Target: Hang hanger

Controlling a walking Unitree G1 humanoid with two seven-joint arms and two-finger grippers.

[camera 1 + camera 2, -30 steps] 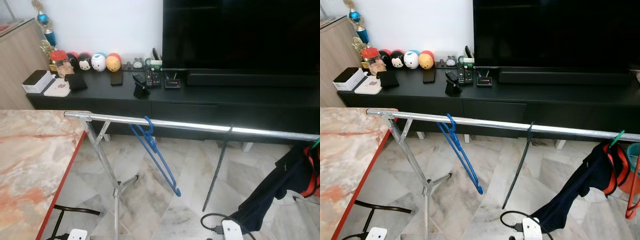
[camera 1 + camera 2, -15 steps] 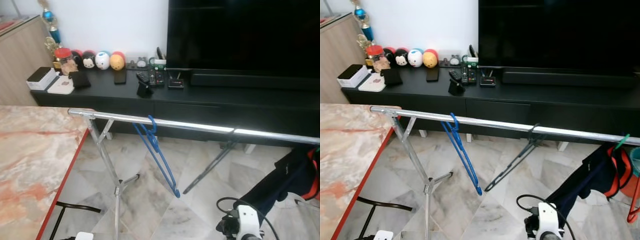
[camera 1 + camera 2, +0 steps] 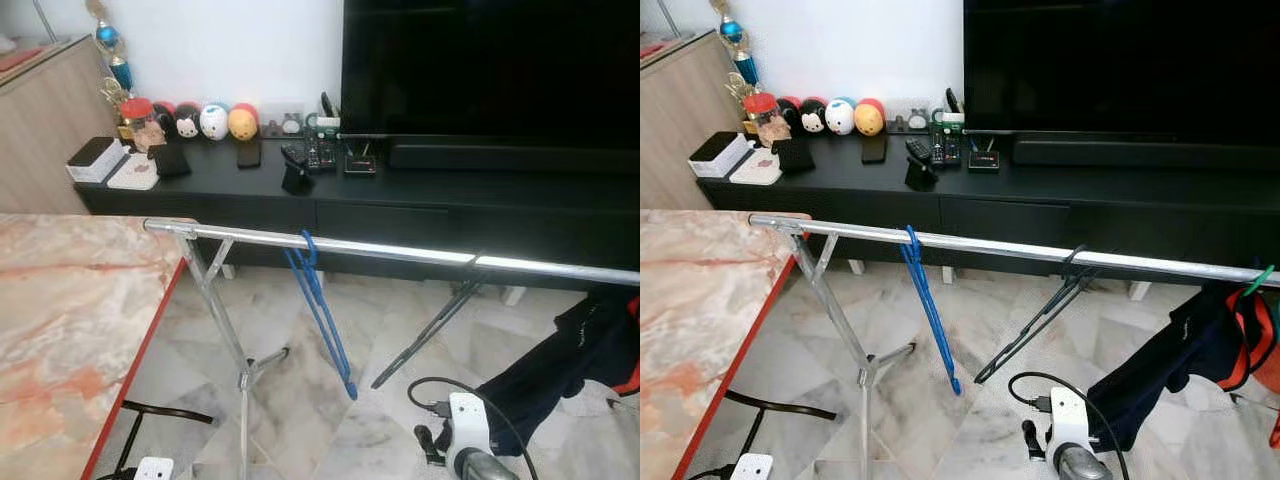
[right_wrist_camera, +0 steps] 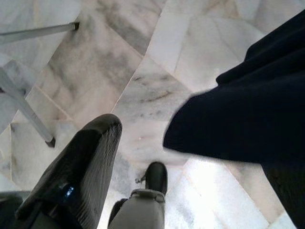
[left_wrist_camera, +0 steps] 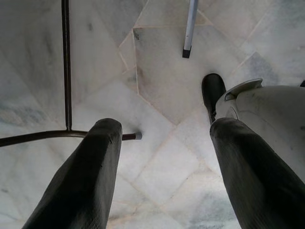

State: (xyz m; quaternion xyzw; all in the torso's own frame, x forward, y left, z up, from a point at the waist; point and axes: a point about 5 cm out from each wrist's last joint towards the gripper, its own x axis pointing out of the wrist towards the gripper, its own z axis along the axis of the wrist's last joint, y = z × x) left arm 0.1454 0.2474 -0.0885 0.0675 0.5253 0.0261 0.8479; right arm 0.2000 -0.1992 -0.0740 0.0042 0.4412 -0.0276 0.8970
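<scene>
A silver clothes rail (image 3: 400,250) runs across in front of me. A blue hanger (image 3: 322,305) hangs on it left of centre, almost edge-on. A black hanger (image 3: 432,332) hangs further right by its hook, tilted with its low end pointing left. A dark garment (image 3: 575,355) hangs at the rail's right end. My right arm's white wrist (image 3: 468,452) is low, in front of the rail and below the black hanger. My right gripper (image 4: 190,143) is open over the floor beside the garment. My left gripper (image 5: 164,126) hangs open above the floor tiles.
A marble table with a red edge (image 3: 60,320) stands at my left, touching the rail's end. The rail's folding legs (image 3: 228,325) spread across the marble floor. Behind are a black TV console (image 3: 450,195) with toys and remotes and a large TV (image 3: 490,70).
The black hanger, hanging almost straight down a second ago, has swung to a tilt. The blue hanger has turned more edge-on. My right wrist has risen into view; the camera shifted slightly.
</scene>
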